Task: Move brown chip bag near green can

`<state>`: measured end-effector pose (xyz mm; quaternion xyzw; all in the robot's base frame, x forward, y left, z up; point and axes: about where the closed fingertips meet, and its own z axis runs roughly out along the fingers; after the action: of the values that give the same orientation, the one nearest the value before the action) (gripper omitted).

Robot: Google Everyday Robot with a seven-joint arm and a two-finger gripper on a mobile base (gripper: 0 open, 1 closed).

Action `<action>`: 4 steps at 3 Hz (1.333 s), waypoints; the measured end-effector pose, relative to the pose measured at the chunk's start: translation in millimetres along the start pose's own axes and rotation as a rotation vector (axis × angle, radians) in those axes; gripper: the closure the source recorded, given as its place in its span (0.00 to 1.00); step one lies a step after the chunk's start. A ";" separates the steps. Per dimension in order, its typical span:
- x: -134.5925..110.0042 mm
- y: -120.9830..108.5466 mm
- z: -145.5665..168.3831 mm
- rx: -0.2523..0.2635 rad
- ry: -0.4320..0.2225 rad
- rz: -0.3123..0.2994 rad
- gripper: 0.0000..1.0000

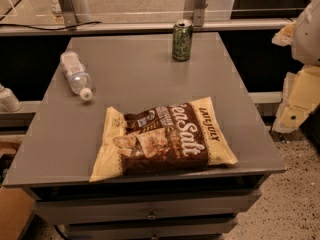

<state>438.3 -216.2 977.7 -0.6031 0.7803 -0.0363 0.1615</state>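
Three things share the table (150, 69): the green can (182, 40) upright, a bottle (76, 74) toppled left of it, and the brown chip bag (162, 136) flat, well in front of it, ungrasped. The gripper (296, 101) hangs far right of the can; it is released.

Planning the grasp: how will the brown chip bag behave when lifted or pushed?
Crinkly, puffed film: the brown chip bag probably flops and feels light. Lying flat on the table, it should slide, not roll. Chips inside likely crush. The claw is right of the table.
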 end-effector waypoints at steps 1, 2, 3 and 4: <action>0.0 0.0 0.0 0.000 0.000 0.000 0.00; -14.4 7.1 10.2 -0.023 -0.032 -0.018 0.00; -38.4 24.5 32.2 -0.086 -0.098 -0.041 0.00; -63.9 43.4 58.2 -0.159 -0.162 -0.059 0.00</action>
<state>429.2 -135.6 925.1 -0.6375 0.7472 0.0697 0.1746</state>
